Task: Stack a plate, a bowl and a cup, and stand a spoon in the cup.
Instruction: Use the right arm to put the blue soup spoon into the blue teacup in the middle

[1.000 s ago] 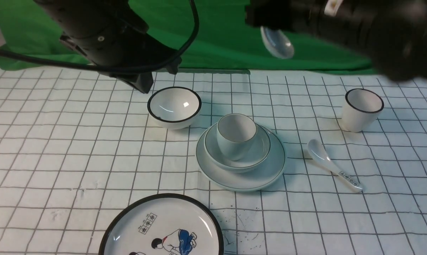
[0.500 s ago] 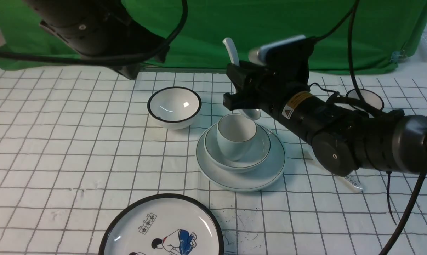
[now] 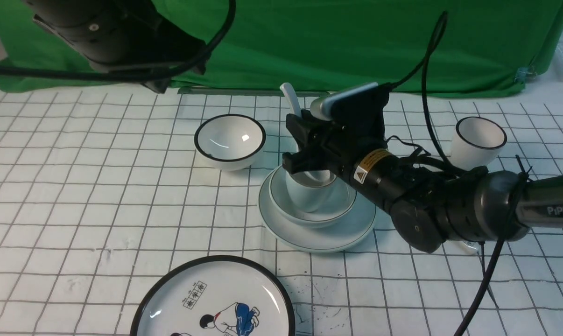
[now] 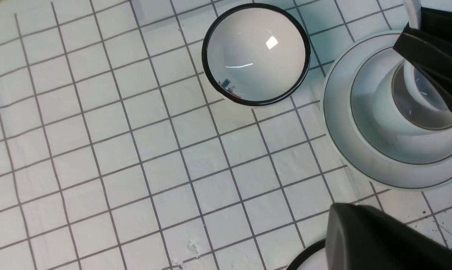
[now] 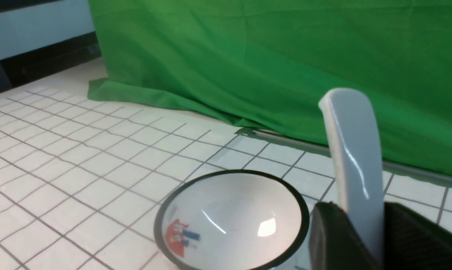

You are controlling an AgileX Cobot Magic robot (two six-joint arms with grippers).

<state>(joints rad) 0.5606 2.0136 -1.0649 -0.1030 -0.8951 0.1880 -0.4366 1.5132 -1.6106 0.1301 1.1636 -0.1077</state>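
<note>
The pale cup (image 3: 305, 198) stands in the shallow bowl (image 3: 330, 212), which sits on the plain plate (image 3: 319, 235) at the table's middle. My right gripper (image 3: 305, 144) is just above the cup and shut on the plain white spoon (image 3: 291, 98). The handle points up and the scoop end reaches down into the cup. The right wrist view shows the handle (image 5: 353, 150) clamped between the dark fingers. The left wrist view shows the stack (image 4: 338, 123) with the spoon (image 4: 411, 11) above it. My left gripper (image 3: 158, 86) hangs high at the back left, empty.
A black-rimmed bowl (image 3: 230, 140) stands just left of the stack. A black-rimmed cup (image 3: 477, 140) stands at the right. A cartoon plate (image 3: 216, 303) lies at the front edge. A printed spoon (image 3: 470, 247) is mostly hidden behind my right arm. Green cloth hangs behind.
My right arm has come down from high above with the spoon, keeping it handle-up and lowering its scoop into the cup. My left arm has drawn back up and to the left.
</note>
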